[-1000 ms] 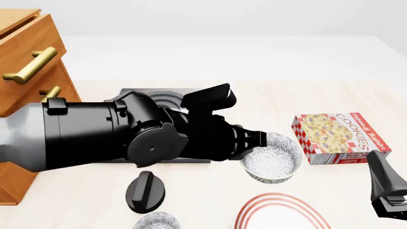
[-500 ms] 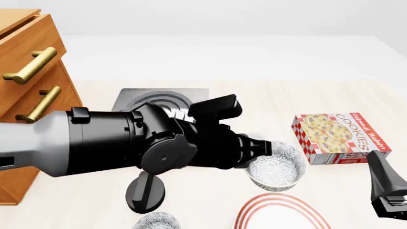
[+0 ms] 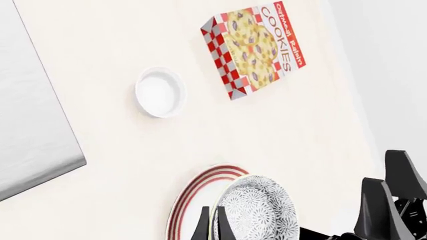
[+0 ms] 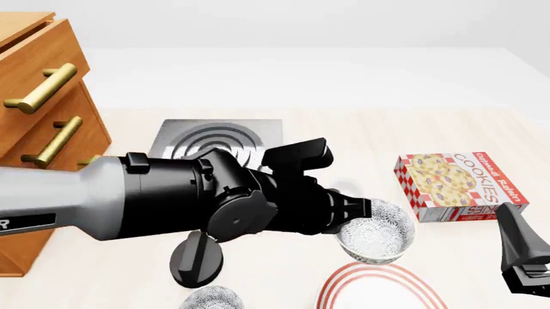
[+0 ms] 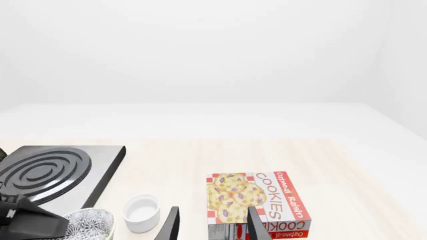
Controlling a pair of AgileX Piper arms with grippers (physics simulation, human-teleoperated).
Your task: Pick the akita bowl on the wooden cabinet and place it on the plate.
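While left hand (image 4: 365, 215) carries akita bowl (image 4: 375, 233), cookie box (image 4: 460, 186) sits nearby.

Right gripper (image 5: 208, 225): two dark fingertips stand at the lower edge with a gap between them — nothing in the gap.
Cookie box (image 5: 257, 200): lies flat on the pale tabletop (image 5: 200, 155) just past the fingertips, with cookies printed on its face, a red-and-white chequered end and the word COOKIES.
Ramekin (image 5: 141, 212): small, plain white, beside the box and apart from it.
Akita bowl (image 5: 93, 223): black-and-white patterned, cut off by the lower edge; a black part of the other arm (image 5: 27, 220) lies against it.
Stove plate (image 5: 53, 172): grey square with raised concentric rings, beyond the bowl.
Background: plain white wall — featureless.
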